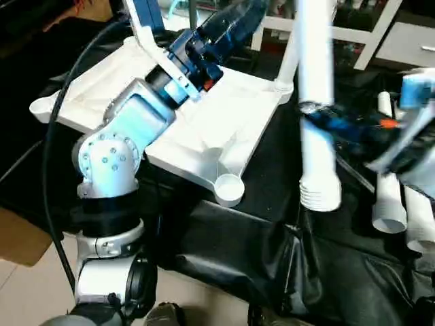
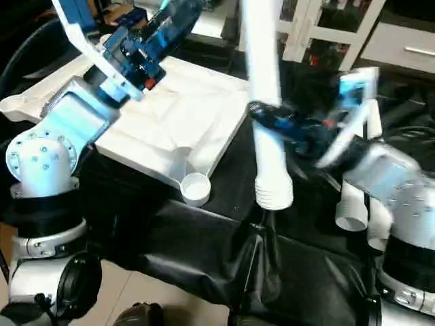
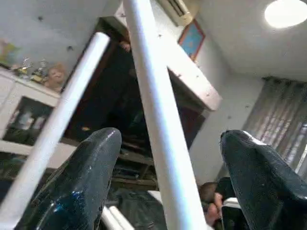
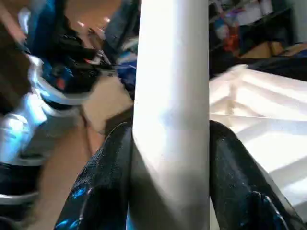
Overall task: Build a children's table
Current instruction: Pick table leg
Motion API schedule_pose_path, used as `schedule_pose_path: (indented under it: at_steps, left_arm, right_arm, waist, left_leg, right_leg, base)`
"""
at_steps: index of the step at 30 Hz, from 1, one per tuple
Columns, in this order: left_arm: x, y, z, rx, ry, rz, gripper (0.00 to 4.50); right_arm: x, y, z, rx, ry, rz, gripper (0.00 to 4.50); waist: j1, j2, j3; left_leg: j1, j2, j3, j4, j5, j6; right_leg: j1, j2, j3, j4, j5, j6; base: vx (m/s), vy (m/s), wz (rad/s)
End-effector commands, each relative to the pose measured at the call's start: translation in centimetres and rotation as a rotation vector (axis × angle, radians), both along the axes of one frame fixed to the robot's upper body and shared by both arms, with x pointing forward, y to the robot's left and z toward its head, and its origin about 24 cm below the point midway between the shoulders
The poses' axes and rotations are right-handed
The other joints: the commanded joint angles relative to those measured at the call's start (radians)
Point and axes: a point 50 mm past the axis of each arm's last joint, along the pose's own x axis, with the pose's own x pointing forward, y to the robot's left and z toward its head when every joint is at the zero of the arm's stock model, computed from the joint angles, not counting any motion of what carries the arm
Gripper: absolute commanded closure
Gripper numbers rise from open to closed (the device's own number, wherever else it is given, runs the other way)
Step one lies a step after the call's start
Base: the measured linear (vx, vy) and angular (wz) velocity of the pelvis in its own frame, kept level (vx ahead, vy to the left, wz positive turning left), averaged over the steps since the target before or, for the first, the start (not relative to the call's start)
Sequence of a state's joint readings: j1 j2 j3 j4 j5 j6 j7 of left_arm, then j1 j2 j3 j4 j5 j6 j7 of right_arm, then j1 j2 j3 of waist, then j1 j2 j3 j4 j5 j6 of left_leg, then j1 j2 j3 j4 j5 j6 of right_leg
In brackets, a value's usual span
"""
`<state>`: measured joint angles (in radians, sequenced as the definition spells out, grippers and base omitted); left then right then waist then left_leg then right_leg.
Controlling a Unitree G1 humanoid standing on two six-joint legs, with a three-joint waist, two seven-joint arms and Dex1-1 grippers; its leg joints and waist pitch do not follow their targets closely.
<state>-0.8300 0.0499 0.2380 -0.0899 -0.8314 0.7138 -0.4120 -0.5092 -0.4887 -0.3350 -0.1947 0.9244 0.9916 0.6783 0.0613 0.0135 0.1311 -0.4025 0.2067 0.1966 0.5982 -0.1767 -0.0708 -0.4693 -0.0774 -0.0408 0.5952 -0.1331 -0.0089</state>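
- Tabletop (image 1: 204, 115) of white plastic lies upside down on the black-draped table (image 1: 272, 251), ribbed underside up, with round sockets at its corners.
- The near corner socket (image 1: 229, 188) is an open cup with nothing in it; it sits at the table's front, just left of the held leg's lower end.
- The far right corner socket (image 1: 283, 86) has a white tube leg (image 1: 291, 54) standing in it, rising toward the shelving behind.
- The far left corner carries no fitted leg.
- The left tool (image 3: 165, 191) reaches over the tabletop toward its far side; in the left wrist view its two black fingers (image 3: 81, 187) stand spread wide, with a white leg passing between them and touching neither.
- The right tool (image 4: 168, 177) pinches a loose leg (image 1: 316, 102) across its shaft; in the right wrist view both black fingers press against the tube's sides.
- This held leg hangs nearly upright above the black cloth, right of the tabletop and apart from it; its ridged lower end (image 1: 320, 193) is near the near socket but not in it.
- Two more white legs (image 1: 391, 197) lie on the black cloth at the right, below the right arm.
- A person's hand shows low between the fingers in the left wrist view.
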Motion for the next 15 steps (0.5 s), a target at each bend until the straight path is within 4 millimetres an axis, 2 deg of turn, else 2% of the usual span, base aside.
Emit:
schedule_pose_path:
  at_steps: [1,3,7,15]
  left_arm:
    - [0.1,-0.3,0.2,0.026,-0.003,0.015,0.73]
    - [0.1,-0.3,0.2,0.028,0.000,0.019,0.73]
    - [0.6,-0.4,0.1,0.043,0.019,0.057,0.73]
    - [0.8,-0.6,0.1,0.040,0.044,0.060,0.73]
  right_arm:
    - [-0.1,0.6,0.6,-0.101,-0.072,-0.049,2.75]
    - [-0.1,0.8,0.6,-0.114,-0.074,-0.052,2.75]
    - [-0.3,1.4,0.6,-0.138,-0.092,-0.063,2.75]
    - [-0.7,2.3,0.5,-0.172,-0.124,-0.053,2.75]
  waist:
    - [0.005,-0.013,-0.079]
    - [0.005,-0.012,-0.079]
    - [0.005,-0.010,-0.078]
    - [0.004,-0.010,-0.075]
  left_leg:
    - [0.016,-0.002,-0.003,-0.056,-0.058,0.074]
    - [0.016,-0.003,-0.003,-0.056,-0.042,0.080]
    - [0.017,-0.002,-0.001,-0.056,-0.046,0.100]
    - [0.017,-0.001,-0.002,-0.059,-0.083,0.083]
  right_leg:
    - [0.081,-0.026,0.023,-0.063,-0.203,-0.172]
    - [0.083,-0.026,0.025,-0.058,-0.156,-0.187]
    - [0.083,-0.024,0.025,-0.058,-0.133,-0.206]
    - [0.083,-0.026,0.026,-0.063,-0.176,-0.198]
  base:
    - [0.000,0.000,0.00]
    - [0.000,0.000,0.00]
    - [0.000,0.000,0.00]
    - [0.000,0.000,0.00]
